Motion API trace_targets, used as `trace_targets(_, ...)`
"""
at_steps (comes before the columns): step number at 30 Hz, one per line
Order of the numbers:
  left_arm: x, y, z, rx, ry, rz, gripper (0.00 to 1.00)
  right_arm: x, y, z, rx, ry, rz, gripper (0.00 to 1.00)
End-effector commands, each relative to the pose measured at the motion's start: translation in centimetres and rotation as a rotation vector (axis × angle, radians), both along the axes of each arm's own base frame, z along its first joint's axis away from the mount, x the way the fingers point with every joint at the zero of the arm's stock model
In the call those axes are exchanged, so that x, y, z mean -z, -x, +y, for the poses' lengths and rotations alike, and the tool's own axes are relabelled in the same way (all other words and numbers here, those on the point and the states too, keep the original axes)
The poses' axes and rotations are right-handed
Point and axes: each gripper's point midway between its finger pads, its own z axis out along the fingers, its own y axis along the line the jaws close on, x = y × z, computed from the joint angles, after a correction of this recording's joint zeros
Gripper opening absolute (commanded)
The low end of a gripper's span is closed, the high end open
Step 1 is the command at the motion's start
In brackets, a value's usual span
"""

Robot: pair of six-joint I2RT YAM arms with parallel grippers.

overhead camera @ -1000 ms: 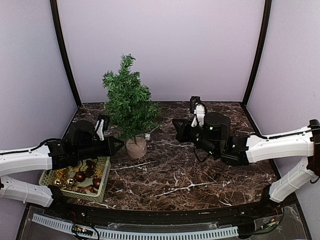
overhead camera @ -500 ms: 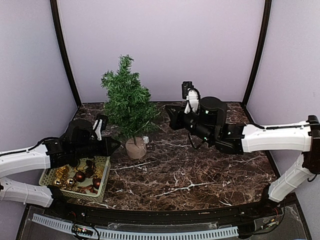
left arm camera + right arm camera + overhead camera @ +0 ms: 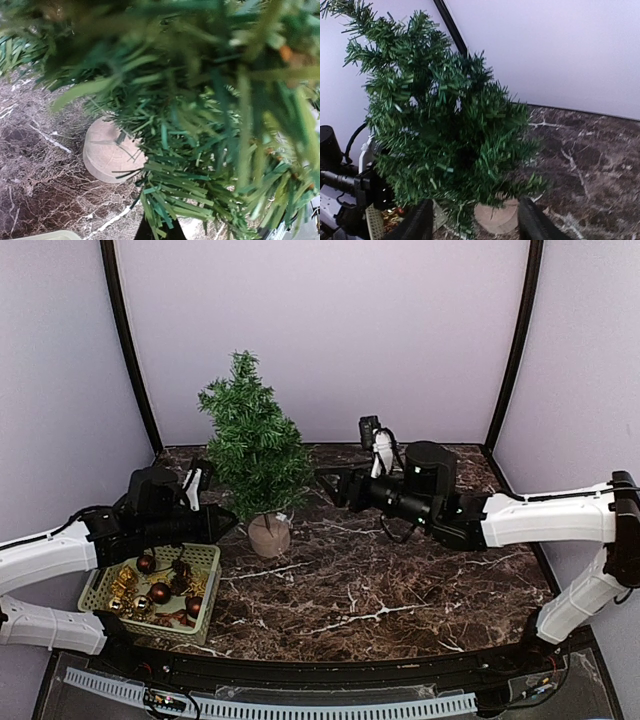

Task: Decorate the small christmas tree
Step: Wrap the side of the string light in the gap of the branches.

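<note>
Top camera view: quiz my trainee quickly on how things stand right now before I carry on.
1. True or false: the small christmas tree lies on its side.
2. The basket of ornaments sits: A, by the left arm; B, in the far right corner; C, behind the tree.
3. Fill in: the right gripper faces the tree with its jaws ____.
Key: 1 false, it stands upright; 2 A; 3 open.
</note>
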Motion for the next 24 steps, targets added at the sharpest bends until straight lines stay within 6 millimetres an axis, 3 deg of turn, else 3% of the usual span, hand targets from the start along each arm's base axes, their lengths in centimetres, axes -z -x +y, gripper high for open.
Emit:
trace_targets(1, -2.2, -0.3, -0.3, 0.027, 0.026, -0.041, 0.0, 0.6, 4.2, -0.9, -0.173, -0.055, -0.004, 0.75)
trace_targets(5, -2.5, -0.3, -0.2, 0.028, 0.033, -0.043, 0.0, 4.2, 7.3, -1.3, -0.269, 0.008, 0.042, 0.88)
trace_targets(13, -2.2, -0.3, -0.2, 0.026, 0.037, -0.032, 0.0, 10.5, 10.5, 2.4, -0.359, 0.237, 0.087, 0.88)
trace_targets(24, -2.3, -0.3, -0.2, 0.027, 0.041, -0.031, 0.0, 15.4, 8.3, 4.9, -0.245, 0.136, 0.137, 0.83)
